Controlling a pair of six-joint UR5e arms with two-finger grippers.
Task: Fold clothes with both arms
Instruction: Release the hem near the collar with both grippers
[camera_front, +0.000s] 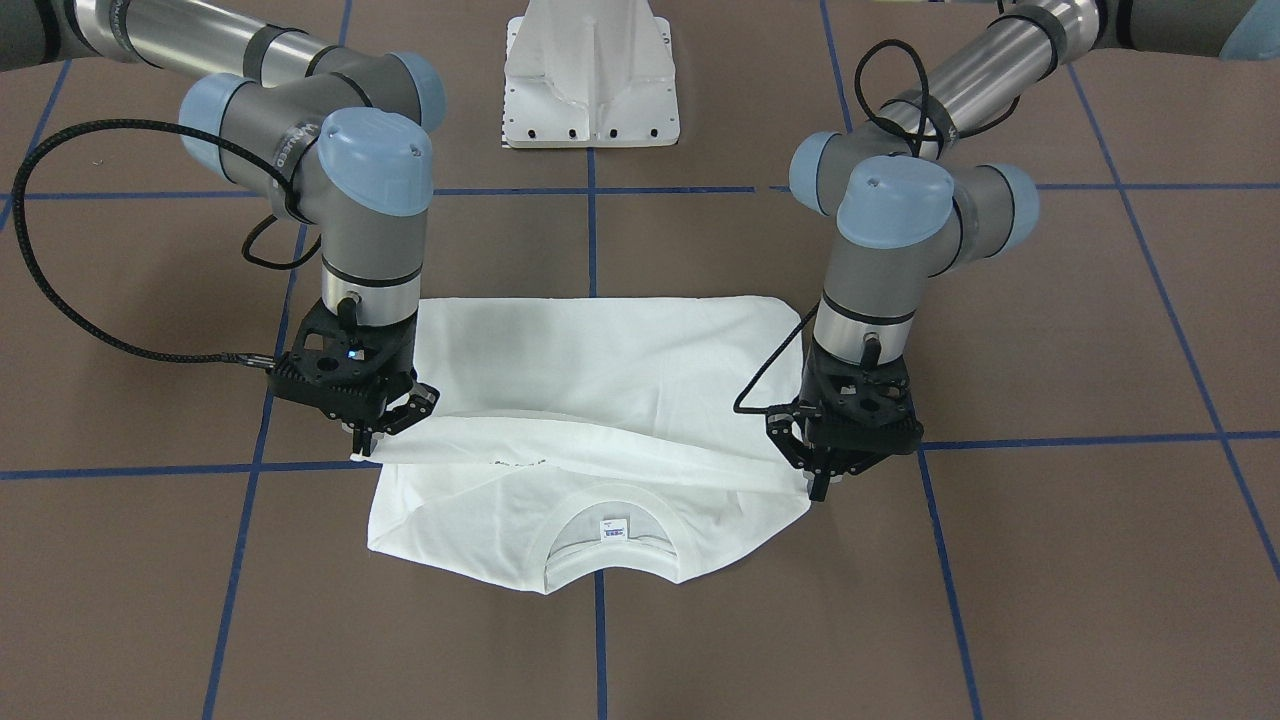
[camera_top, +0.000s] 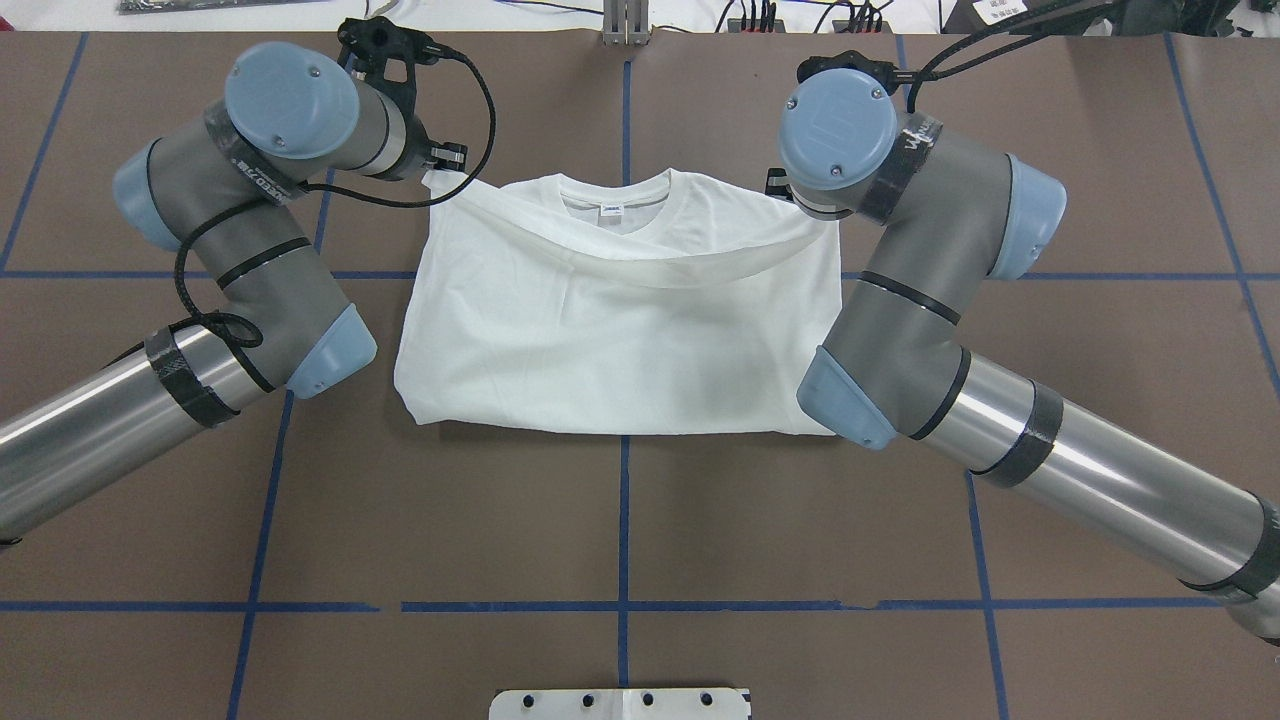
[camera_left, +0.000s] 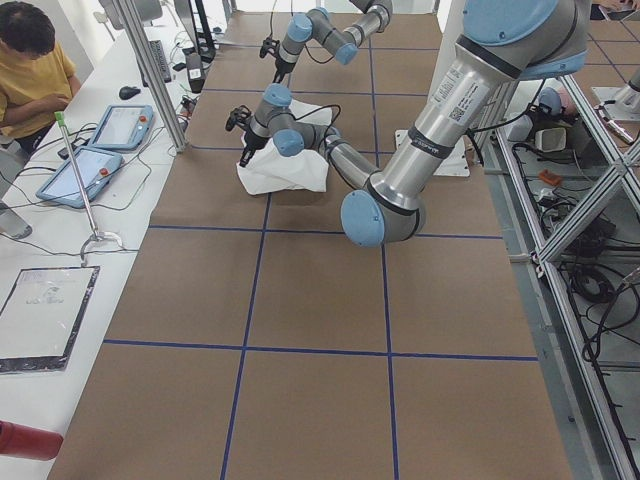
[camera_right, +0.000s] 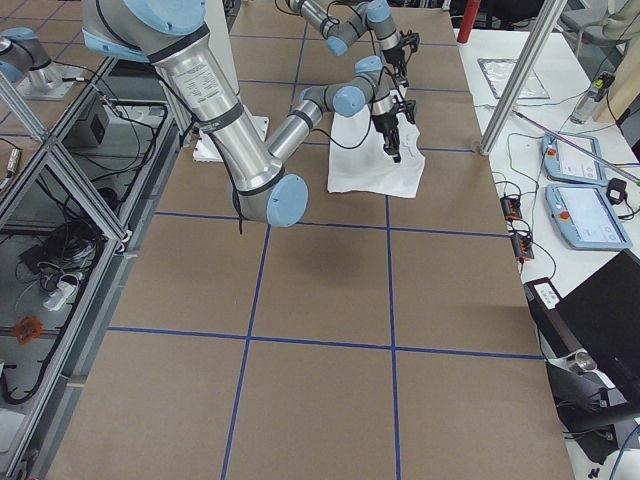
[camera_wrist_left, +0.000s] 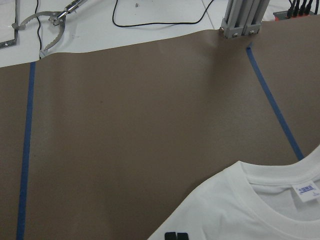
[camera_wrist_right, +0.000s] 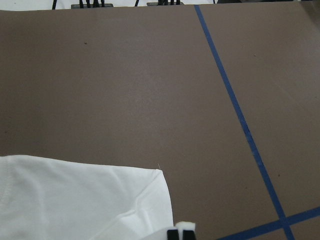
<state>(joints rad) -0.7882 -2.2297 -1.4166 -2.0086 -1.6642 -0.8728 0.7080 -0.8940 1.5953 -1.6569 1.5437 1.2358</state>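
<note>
The white T-shirt is lying centred across the brown table, in the half away from the robot, with its ribbed round collar pointing toward the far edge. The black two-finger left gripper and right gripper are each pinching an end of the shirt's folded-over layer, holding that edge raised just short of the collar.

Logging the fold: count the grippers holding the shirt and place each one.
2. The left gripper pinches the shirt's lifted edge at the front-facing view's right. The right gripper pinches the same edge at that view's left. No other gripper appears near it.
</note>
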